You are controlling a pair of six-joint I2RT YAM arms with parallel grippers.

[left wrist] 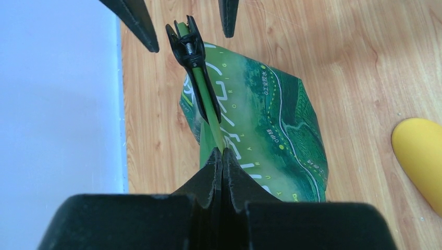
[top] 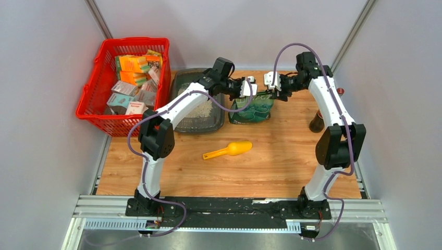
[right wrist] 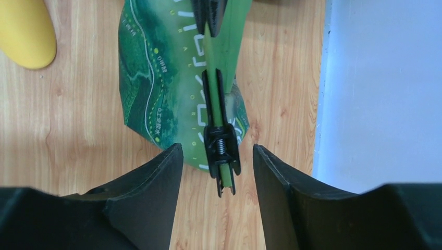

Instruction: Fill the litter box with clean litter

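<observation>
A wooden table (top: 271,172) is enclosed by white walls, and the litter box (top: 181,83) is set at its far side, just right of a red basket (top: 104,83), with clean litter (top: 200,110) seen on its floor. Just right of the box a green bag (top: 254,110) is stood upright, its top edge pinched between the pressed-together fingers of the left gripper (left wrist: 222,159). A black clip (left wrist: 186,44) is clamped on that edge, and the right gripper (right wrist: 218,151) is held spread on either side of it, seemingly without touching; a yellow scoop (top: 229,150) is laid nearer
</observation>
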